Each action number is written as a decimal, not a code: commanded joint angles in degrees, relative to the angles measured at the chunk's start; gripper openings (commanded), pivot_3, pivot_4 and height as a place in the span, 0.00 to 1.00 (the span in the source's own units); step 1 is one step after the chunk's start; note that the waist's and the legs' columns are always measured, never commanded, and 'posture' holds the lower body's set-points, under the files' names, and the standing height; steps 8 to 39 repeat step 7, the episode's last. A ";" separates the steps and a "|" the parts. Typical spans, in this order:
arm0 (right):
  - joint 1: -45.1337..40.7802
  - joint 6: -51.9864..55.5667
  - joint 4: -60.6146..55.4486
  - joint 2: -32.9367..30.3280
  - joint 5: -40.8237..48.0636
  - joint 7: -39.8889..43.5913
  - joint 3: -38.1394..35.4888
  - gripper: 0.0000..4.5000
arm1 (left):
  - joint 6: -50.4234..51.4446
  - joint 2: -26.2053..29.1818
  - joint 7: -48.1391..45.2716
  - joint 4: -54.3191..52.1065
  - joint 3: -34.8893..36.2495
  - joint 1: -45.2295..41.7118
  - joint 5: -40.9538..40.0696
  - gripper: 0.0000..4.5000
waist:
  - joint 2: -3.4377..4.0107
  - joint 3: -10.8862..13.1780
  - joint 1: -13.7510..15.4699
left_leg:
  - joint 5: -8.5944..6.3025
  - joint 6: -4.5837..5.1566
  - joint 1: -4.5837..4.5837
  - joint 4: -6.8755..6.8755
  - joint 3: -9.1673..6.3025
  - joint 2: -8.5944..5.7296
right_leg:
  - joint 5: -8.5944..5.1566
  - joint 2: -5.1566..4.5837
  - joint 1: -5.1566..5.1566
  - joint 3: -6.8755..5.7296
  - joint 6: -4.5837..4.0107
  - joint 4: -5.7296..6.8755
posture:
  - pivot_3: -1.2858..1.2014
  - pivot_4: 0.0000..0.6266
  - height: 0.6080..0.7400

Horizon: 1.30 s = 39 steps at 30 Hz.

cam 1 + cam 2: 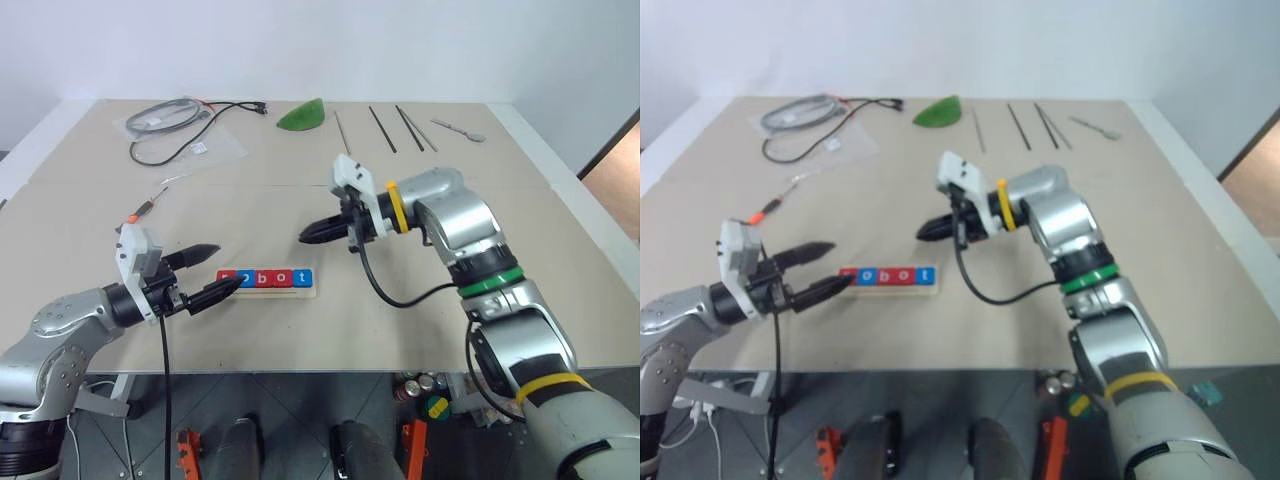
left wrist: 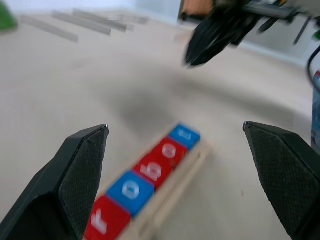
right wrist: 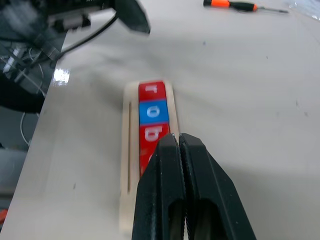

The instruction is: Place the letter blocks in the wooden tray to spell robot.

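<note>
Beige tabletop (image 1: 520, 250) carries the wooden tray (image 1: 268, 292) near the left, its letter blocks (image 1: 266, 279) light, stiff, slick, best pinched by opposite edges; left gripper (image 1: 208, 271) fingers spread empty, right gripper (image 1: 308, 236) fingers closed empty.

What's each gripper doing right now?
Left gripper: open, holding nothing, beside the tray.
Right gripper: shut, empty, above the table.

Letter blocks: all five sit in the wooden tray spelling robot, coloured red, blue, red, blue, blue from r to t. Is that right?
Not quite. The letter blocks in the wooden tray do spell robot, but the left wrist view shows the second o is red: red, blue, red, red, blue.
</note>
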 commanded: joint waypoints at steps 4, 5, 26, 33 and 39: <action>14.33 7.72 -16.03 -9.35 5.08 -5.81 -10.97 0.01 | 3.55 2.70 3.25 -4.31 14.09 11.99 -2.75 1.00 | -0.04 0.00 0.02 | -0.03 -0.05 -0.03 -0.06 0.03 0.00 | -0.04 -0.03 -0.10 0.01 -0.09 0.01 | 0.52 0.24 1.00; 15.96 9.07 -17.74 -9.96 5.83 -7.23 -12.69 0.01 | 3.45 2.86 3.25 -4.01 15.24 12.94 -2.62 1.00 | -0.07 0.01 0.04 | -0.03 -0.05 -0.06 -0.11 0.03 0.00 | -0.05 -0.02 -0.18 0.01 -0.11 0.01 | 0.52 0.24 1.00; 19.03 11.28 -21.07 -10.60 7.37 -9.32 -15.26 0.01 | 3.49 3.45 1.87 -2.58 16.22 14.18 -2.96 1.00 | -0.06 0.01 0.06 | -0.04 -0.06 -0.06 -0.14 0.02 0.00 | -0.08 -0.02 -0.20 0.01 -0.15 0.01 | 0.52 0.24 1.00; 19.03 11.28 -21.07 -10.60 7.37 -9.32 -15.26 0.01 | 3.49 3.45 1.87 -2.58 16.22 14.18 -2.96 1.00 | -0.06 0.01 0.06 | -0.04 -0.06 -0.06 -0.14 0.02 0.00 | -0.08 -0.02 -0.20 0.01 -0.15 0.01 | 0.52 0.24 1.00; 19.03 11.28 -21.07 -10.60 7.37 -9.32 -15.26 0.01 | 3.49 3.45 1.87 -2.58 16.22 14.18 -2.96 1.00 | -0.06 0.01 0.06 | -0.04 -0.06 -0.06 -0.14 0.02 0.00 | -0.08 -0.02 -0.20 0.01 -0.15 0.01 | 0.52 0.24 1.00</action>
